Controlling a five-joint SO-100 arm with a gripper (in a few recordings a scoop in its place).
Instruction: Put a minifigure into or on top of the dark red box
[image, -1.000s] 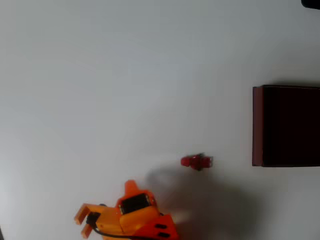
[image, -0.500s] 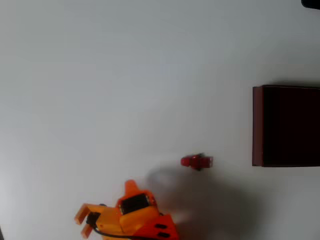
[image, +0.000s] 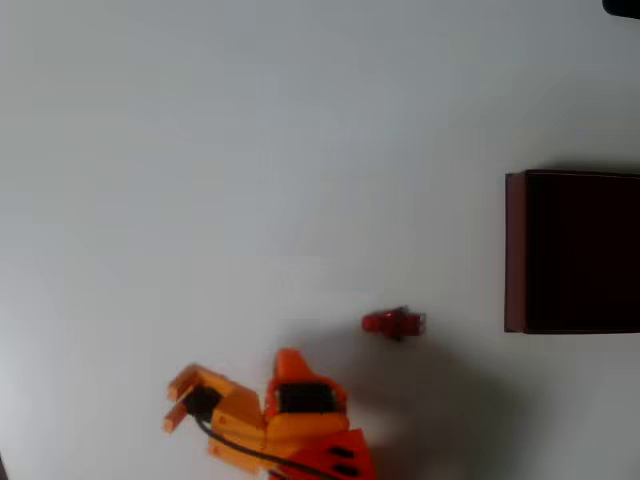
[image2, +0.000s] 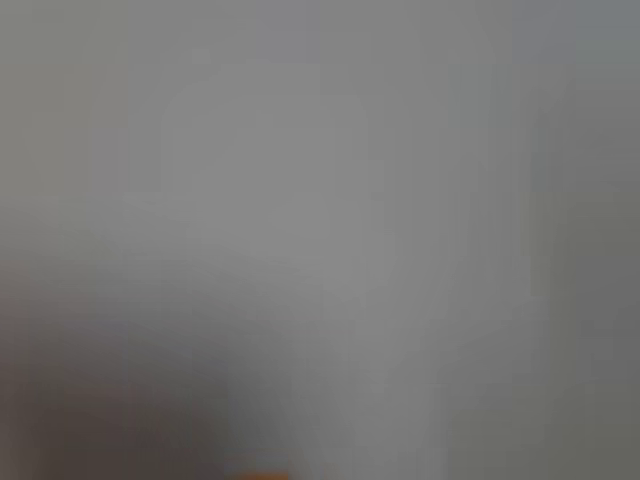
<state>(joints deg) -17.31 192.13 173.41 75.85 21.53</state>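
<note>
In the overhead view the minifigure (image: 394, 323), tiny and bright red with a pale end pointing right, lies on the white table. The dark red box (image: 515, 250), with maroon walls and an almost black inside, stands at the right edge, apart from the figure. My orange gripper (image: 290, 358) is at the bottom, left of and below the minifigure, not touching it. Its tip points up the picture, and I cannot tell how the jaws stand. The wrist view is a grey blur with an orange sliver (image2: 262, 474) at the bottom edge.
The white table (image: 250, 150) stretches wide and bare above and left of the arm. A dark object (image: 622, 6) sits at the top right corner. The arm's shadow falls on the table below the minifigure.
The arm has swung to the right and slightly up the picture, bringing its tip closer to the minifigure. The minifigure and the box have not moved.
</note>
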